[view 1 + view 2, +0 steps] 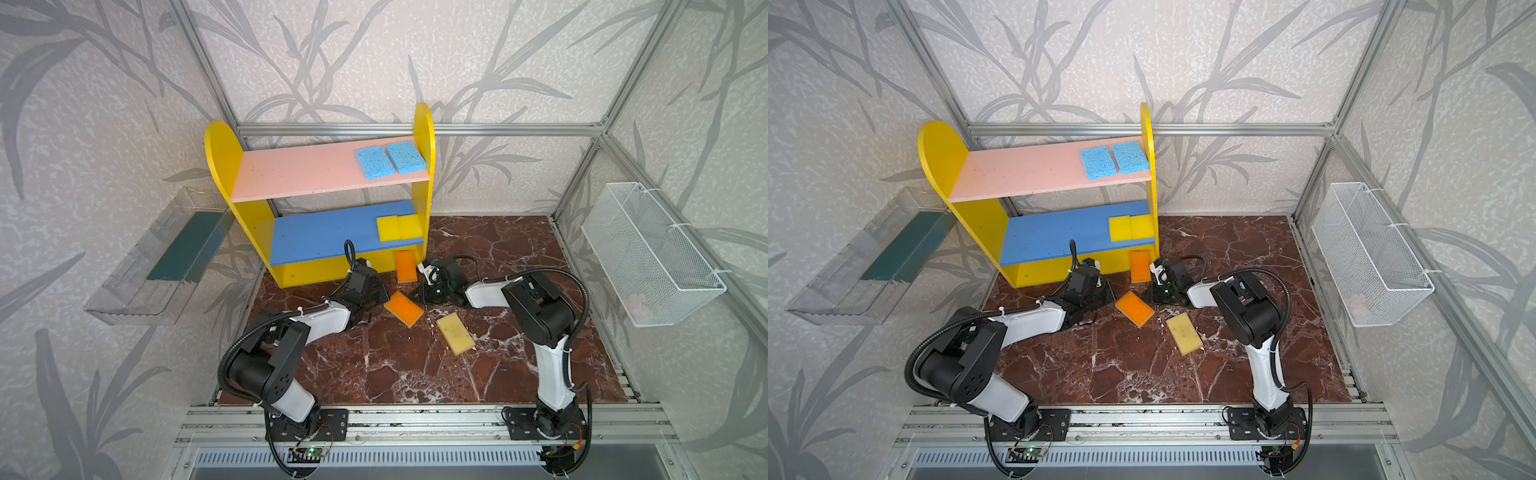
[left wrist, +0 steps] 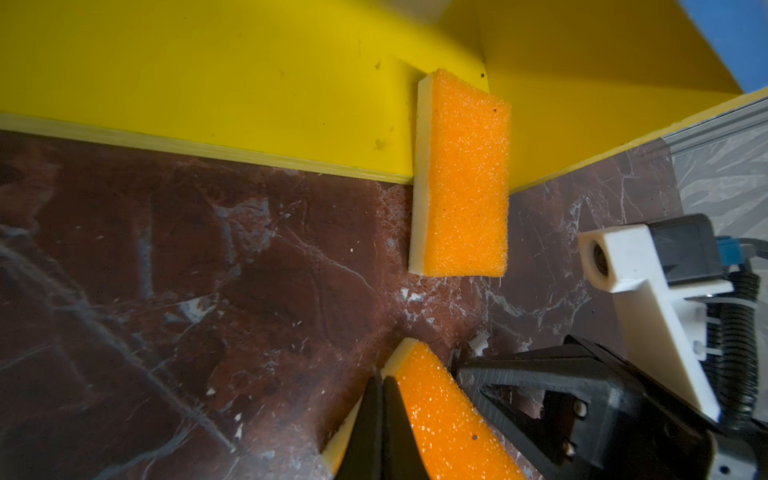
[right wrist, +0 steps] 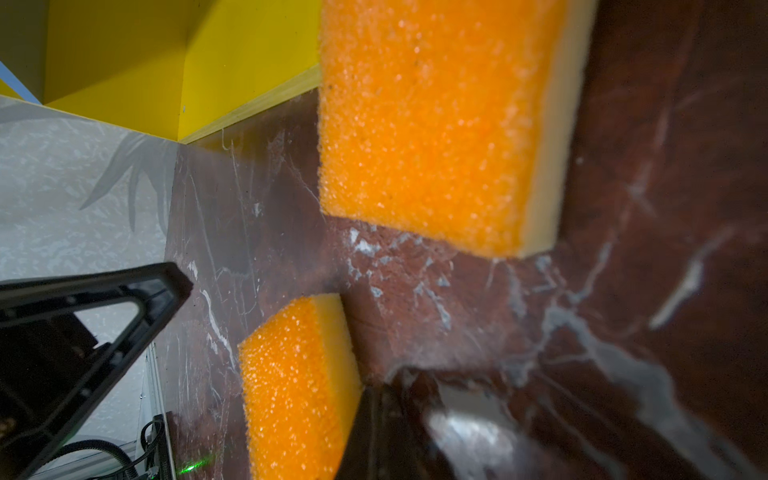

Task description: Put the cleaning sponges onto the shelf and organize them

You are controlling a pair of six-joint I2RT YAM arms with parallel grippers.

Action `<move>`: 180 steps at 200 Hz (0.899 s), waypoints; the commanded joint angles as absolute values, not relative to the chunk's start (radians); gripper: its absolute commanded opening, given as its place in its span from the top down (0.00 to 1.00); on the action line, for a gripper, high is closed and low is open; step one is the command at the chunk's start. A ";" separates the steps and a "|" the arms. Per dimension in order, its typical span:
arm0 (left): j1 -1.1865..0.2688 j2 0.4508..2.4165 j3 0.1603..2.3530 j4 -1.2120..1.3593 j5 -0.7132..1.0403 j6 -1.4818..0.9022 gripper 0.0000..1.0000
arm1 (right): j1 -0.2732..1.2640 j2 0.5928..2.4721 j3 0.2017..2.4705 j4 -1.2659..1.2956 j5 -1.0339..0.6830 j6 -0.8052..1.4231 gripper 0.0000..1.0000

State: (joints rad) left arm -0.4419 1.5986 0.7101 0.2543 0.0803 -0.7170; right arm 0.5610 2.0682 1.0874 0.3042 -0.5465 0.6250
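Both top views show the shelf (image 1: 224, 158) holding two light blue sponges (image 1: 374, 163) on pink and two yellow sponges (image 1: 390, 228) on blue, with one orange sponge (image 1: 406, 266) only half onto the base. A second orange sponge (image 1: 403, 308), flanked by the closed, empty left gripper (image 2: 380, 415) and right gripper (image 1: 424, 293), and a pale speckled sponge (image 1: 455, 333) lie loose on the table (image 1: 415, 374).
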 commanded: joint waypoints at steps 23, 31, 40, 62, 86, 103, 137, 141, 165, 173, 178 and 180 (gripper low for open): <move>-0.439 1.672 0.781 0.273 0.129 -0.680 1.00 | 0.499 1.907 1.009 0.272 -0.520 0.617 1.00; -0.440 1.685 0.795 0.272 0.133 -0.678 1.00 | 0.489 1.883 0.995 0.270 -0.519 0.613 1.00; -0.440 1.701 0.811 0.269 0.132 -0.675 1.00 | 0.480 1.857 0.977 0.263 -0.517 0.607 1.00; -0.438 1.747 0.848 0.259 0.129 -0.670 1.00 | 0.465 1.793 0.937 0.246 -0.514 0.595 1.00; -0.438 1.792 0.892 0.218 0.126 -0.642 1.00 | 0.459 1.714 0.903 0.192 -0.499 0.566 1.00; -0.440 1.811 0.907 0.197 0.130 -0.640 1.00 | 0.455 1.635 0.877 0.157 -0.476 0.550 1.00; -0.468 1.847 0.921 0.201 0.132 -0.655 1.00 | 0.451 1.528 0.841 0.134 -0.427 0.542 1.00; -0.475 1.852 0.925 0.201 0.130 -0.656 1.00 | 0.450 1.522 0.840 0.132 -0.426 0.542 1.00; -0.509 1.879 0.951 0.199 0.125 -0.666 1.00 | 0.448 1.502 0.837 0.130 -0.422 0.543 1.00; -0.513 1.888 0.954 0.210 0.131 -0.675 1.00 | 0.448 1.499 0.835 0.132 -0.420 0.544 1.00; -0.513 1.893 0.955 0.216 0.135 -0.681 1.00 | 0.447 1.499 0.832 0.133 -0.420 0.545 1.00; -0.513 1.894 0.955 0.219 0.137 -0.683 1.00 | 0.446 1.498 0.831 0.134 -0.420 0.546 1.00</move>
